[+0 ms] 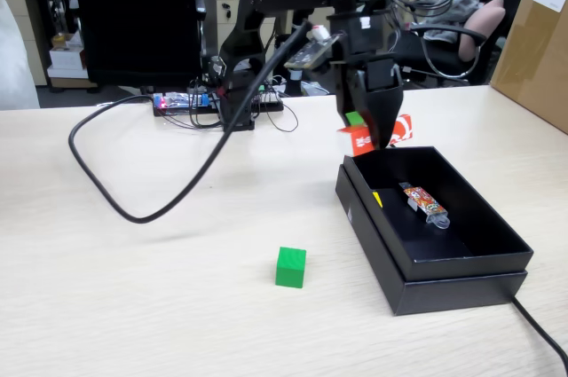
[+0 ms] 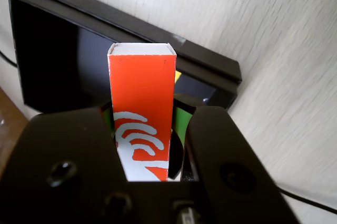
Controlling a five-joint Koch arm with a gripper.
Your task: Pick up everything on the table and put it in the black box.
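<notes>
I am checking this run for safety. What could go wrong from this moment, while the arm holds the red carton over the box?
1. The gripper holds the red carton around its middle, but it may tilt or slip when released.
2. The carton hangs near the far rim of the black box, so it could catch the rim or fall outside.
3. It may land on the wrapped packet already inside.

One black box (image 1: 461,284) at four o'clock in the fixed view. One green cube (image 1: 290,267) at six o'clock. One red carton (image 2: 142,103). One yellow cube (image 1: 377,199) and one colourful packet (image 1: 424,203), both in the box.
</notes>
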